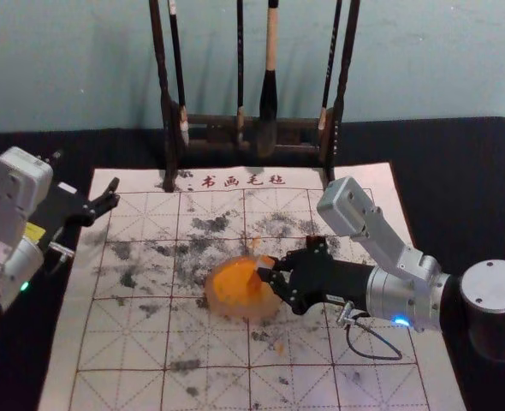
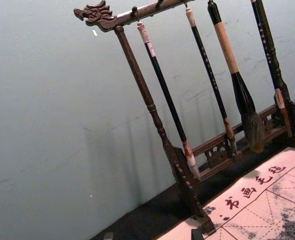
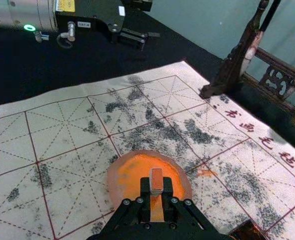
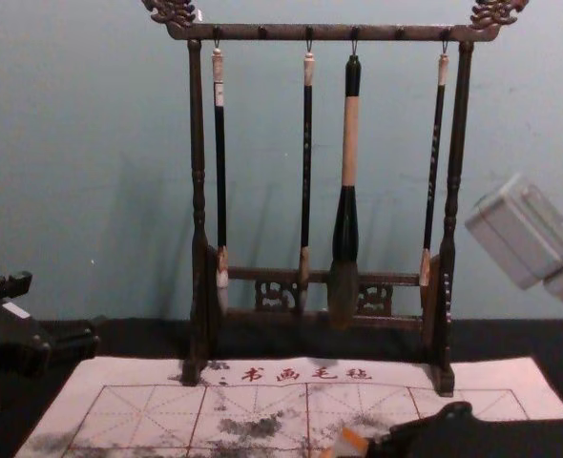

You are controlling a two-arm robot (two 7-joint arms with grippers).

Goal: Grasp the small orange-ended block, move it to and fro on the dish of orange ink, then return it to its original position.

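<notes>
by gridded cloth, left tool gapes; right tool clamps oblong block at round dish

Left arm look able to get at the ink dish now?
Probably, reach allowing: nothing stands between the left end effector and the dish. The right end effector holds the block over it, though, so some clash risk.

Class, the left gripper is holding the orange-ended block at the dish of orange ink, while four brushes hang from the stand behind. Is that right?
No, the side is wrong: the right gripper holds the orange-ended block at the dish of orange ink, as the right wrist view shows. Four brushes do hang from the stand behind.
</notes>
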